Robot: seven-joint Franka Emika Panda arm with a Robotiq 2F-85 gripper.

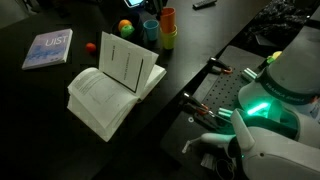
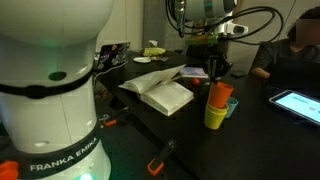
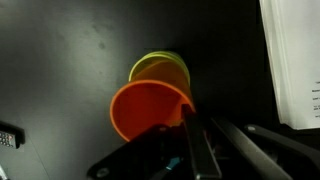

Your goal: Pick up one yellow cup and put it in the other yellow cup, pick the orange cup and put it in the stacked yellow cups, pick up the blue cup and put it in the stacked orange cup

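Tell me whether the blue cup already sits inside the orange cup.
No: in an exterior view the blue cup stands on the table beside the orange cup, which tops the stacked yellow cups.

Wrist view: the camera sits just behind the gripper (image 3: 188,118) and looks down along its fingers, very near. The orange cup (image 3: 148,110), nested in the stacked yellow cups (image 3: 160,68), lies directly beneath the gripper. The open book (image 3: 295,60) is cut off to one side of it.

In an exterior view the camera sits high and looks steeply down past the robot base (image 1: 270,100) over the bench (image 1: 30,115); the cups lie far off, beyond the book.

In an exterior view the camera sits low beside the robot base (image 2: 50,80), facing level towards the gripper (image 2: 218,68) at middle distance.

All three views share the cup stack and the book.
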